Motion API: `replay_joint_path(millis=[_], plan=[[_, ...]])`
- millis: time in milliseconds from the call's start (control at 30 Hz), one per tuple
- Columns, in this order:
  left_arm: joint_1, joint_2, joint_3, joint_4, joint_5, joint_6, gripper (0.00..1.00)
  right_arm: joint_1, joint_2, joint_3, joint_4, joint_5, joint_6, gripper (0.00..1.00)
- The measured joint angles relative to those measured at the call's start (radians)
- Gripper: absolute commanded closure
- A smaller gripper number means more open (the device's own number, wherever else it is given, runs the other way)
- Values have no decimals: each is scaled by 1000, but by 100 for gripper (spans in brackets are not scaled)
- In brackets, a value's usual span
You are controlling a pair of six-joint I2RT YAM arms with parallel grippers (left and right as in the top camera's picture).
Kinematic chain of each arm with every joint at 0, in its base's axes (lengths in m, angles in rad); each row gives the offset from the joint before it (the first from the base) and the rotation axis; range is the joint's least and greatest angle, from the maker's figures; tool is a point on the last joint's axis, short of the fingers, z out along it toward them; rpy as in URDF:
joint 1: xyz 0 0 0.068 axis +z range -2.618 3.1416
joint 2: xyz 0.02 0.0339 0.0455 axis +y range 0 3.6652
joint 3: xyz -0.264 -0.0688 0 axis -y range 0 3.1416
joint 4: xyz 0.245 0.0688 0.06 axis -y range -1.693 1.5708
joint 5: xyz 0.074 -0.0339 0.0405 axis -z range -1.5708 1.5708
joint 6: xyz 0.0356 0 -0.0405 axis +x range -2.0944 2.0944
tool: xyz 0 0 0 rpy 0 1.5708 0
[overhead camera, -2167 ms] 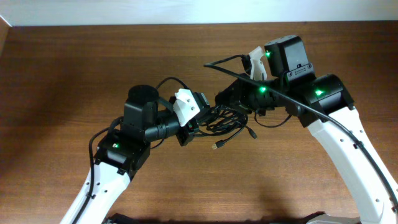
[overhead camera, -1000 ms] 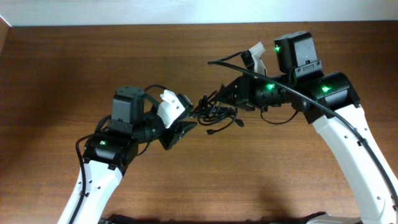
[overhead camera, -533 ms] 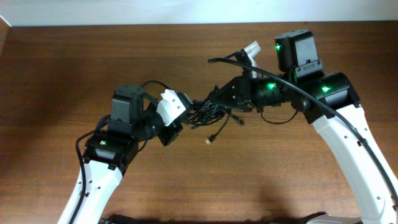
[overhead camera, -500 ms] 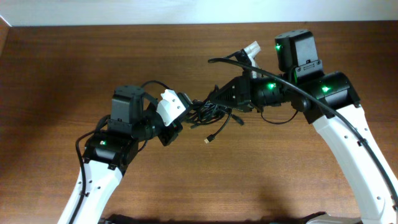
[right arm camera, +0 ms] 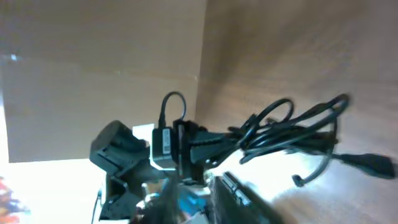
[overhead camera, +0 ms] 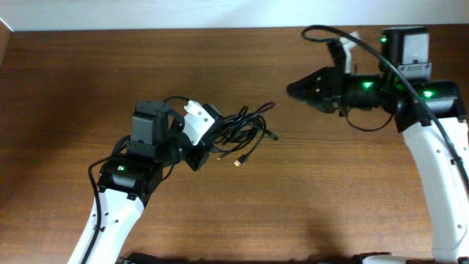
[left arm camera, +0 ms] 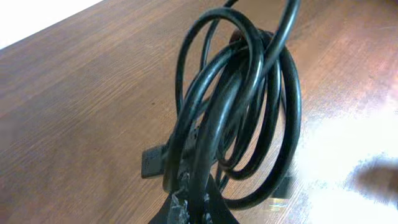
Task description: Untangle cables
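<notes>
Left end effector (left arm camera: pixel 194 202) clenched on cables (left arm camera: pixel 236 106); right end effector (overhead camera: pixel 299 88), grip unclear, well apart. We'd pinch 1 loop just beyond left tips, pull slow.

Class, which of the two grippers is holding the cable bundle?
The left gripper, clamped on the cables; the right gripper stands apart, holding nothing.

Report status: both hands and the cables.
Left hand shut on the cables, bundle tangled. Right hand apart from the bundle, nothing in it, jaws unclear. No obstruction seen.
</notes>
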Motion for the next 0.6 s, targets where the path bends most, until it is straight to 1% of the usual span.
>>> replay_joint_path(millis=[33,67,133,200,233,300,333,400,533,600], plan=[[0,0,0,0,-7,-3,100,-20,0,0,0,0,1,79],[0,0,0,0,-9,-3,100,-37,0,0,-4,0,0,66],[0,0,0,0,-3,-4,100,-82,0,2,-75,31,0,51],[0,0,0,17,26,-7,100,-84,0,0,-149,62,-6,31],[0,0,0,38,55,-7,100,-65,0,0,-173,74,-13,26],[0,0,0,58,97,-8,100,-26,0,0,-178,86,-21,22],[0,0,0,80,132,-18,100,19,0,0,-178,87,-26,22],[0,0,0,97,156,-42,100,73,0,0,-178,88,-26,22],[0,0,0,114,183,-56,100,113,0,0,-176,87,-25,29],[-3,0,0,136,214,-56,100,119,0,0,-166,87,-24,30]])
